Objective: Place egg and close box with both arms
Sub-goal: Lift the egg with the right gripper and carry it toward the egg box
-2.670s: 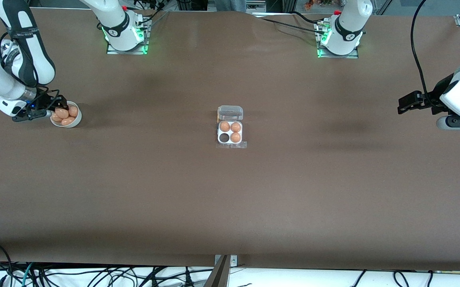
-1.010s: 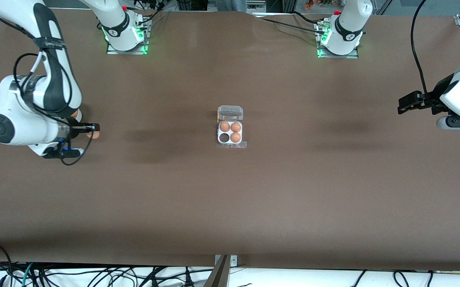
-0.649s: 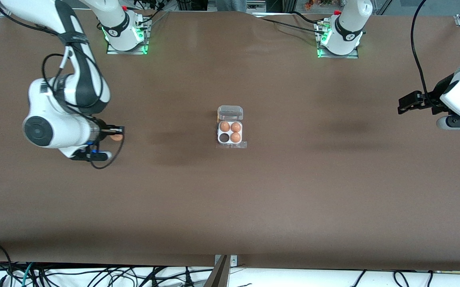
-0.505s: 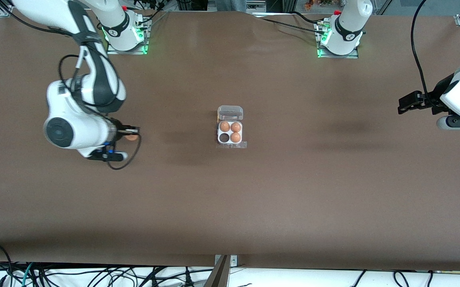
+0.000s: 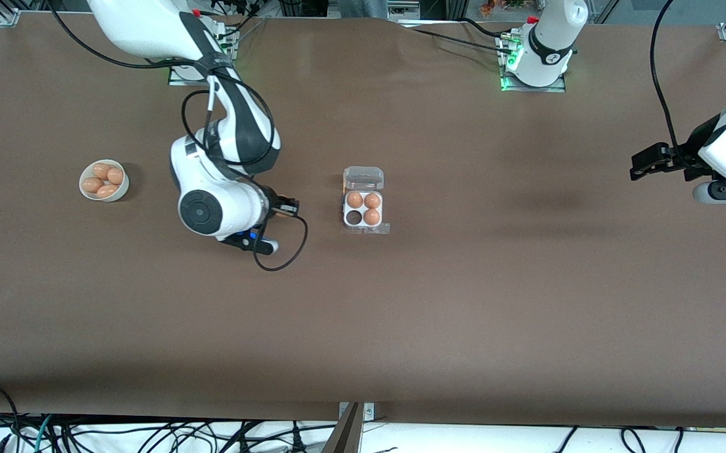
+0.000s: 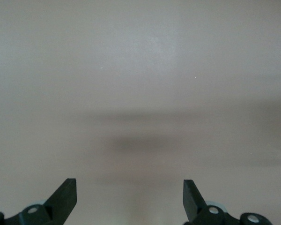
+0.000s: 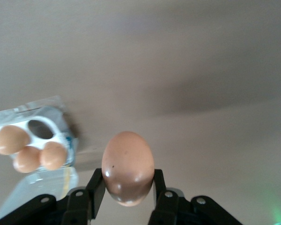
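Note:
The box [image 5: 363, 208] sits mid-table with its clear lid [image 5: 363, 178] folded open toward the robots' bases. Three brown eggs fill its cells, and the cell [image 5: 354, 218] nearest the front camera at the right arm's end is empty. My right gripper [image 5: 290, 207] hovers over the table beside the box, toward the right arm's end. In the right wrist view the right gripper [image 7: 128, 177] is shut on the egg [image 7: 128, 166], with the box [image 7: 62, 135] off to one side. My left gripper [image 5: 643, 165] waits open over the left arm's end of the table, and the left wrist view shows nothing between that gripper's [image 6: 130, 185] fingers.
A round white bowl [image 5: 125, 186] with four more brown eggs stands toward the right arm's end of the table. A black cable [image 5: 281, 258] loops below the right wrist. Brown tabletop surrounds the box.
The right arm has carried the egg from beside the bowl across the table to just short of the box, which uncovers the bowl. The left arm has barely moved.

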You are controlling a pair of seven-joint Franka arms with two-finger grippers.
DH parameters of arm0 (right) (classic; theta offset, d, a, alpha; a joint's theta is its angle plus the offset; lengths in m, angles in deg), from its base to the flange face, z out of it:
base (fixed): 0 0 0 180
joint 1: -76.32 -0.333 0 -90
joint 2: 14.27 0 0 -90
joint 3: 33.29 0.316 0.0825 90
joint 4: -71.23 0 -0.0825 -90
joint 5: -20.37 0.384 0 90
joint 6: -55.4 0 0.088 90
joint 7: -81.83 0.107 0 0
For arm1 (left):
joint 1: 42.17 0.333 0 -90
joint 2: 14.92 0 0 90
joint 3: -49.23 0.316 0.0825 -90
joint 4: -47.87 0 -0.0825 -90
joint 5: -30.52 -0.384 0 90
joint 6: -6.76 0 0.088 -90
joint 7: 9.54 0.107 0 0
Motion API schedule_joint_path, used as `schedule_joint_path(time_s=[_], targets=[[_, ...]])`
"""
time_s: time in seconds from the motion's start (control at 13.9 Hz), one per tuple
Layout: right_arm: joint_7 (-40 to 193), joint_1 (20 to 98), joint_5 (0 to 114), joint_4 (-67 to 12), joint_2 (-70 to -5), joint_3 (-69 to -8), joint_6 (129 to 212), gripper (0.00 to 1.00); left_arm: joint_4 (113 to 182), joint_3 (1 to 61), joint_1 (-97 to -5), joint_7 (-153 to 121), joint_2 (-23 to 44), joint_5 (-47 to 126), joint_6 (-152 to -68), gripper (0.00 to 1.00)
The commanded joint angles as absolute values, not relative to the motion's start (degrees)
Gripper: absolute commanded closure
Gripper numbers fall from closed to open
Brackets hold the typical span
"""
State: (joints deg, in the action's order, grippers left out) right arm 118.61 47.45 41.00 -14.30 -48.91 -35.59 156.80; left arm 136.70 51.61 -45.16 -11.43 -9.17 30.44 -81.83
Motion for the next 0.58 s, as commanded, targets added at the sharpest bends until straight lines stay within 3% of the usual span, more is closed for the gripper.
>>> schedule_joint_path(time_s=[0.0,0.51], targets=[[123.13,46.97,45.05,-8.59,-52.05,-35.57,155.69,0.60,134.88,51.61,-44.98,-10.51,-8.50,29.64,-80.42,0.00],[129.10,46.97,60.70,-4.62,-56.28,-35.57,160.34,0.60,134.88,51.61,-44.98,-10.51,-8.42,29.64,-80.42,0.00]])
